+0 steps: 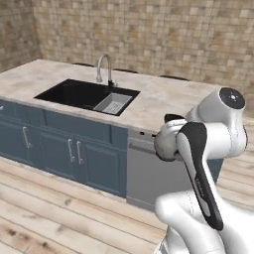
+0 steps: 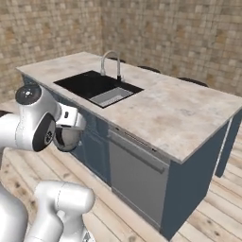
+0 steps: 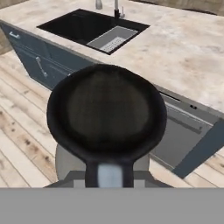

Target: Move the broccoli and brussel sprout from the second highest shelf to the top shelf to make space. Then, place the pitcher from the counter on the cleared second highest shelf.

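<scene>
Gripping the pitcher (image 3: 107, 113) by its dark rim, the hand (image 3: 109, 173) looks down into the jug's mouth, the arm folded close to the robot, short of the table (image 3: 192, 48) and its sink (image 3: 94, 28).

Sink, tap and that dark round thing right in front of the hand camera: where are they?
Sink (image 1: 79, 93), left base view, black basin floor.
Tap (image 2: 109, 60), right base view, curved spout.
Pitcher (image 3: 107, 109), hand view, dark rim opening.
</scene>
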